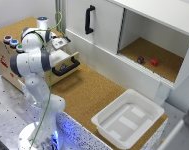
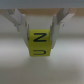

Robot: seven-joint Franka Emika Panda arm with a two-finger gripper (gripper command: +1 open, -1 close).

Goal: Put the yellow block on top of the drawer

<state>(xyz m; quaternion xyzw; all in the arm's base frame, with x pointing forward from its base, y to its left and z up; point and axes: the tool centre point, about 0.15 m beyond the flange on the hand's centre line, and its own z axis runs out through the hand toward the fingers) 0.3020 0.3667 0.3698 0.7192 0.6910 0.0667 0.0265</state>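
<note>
The yellow block, marked with black letters, sits between my two fingers in the wrist view. My gripper is shut on its sides. In the exterior view my gripper hangs at the edge of the small wooden unit's cork top, just above the drawer. The drawer is pulled open and its black bar handle faces the exterior view's right. The block itself is hidden behind the arm in that view.
Coloured round buttons sit on the unit's top. A large white cabinet with a black handle holds a purple piece and a red piece. A white tub stands on the cork counter.
</note>
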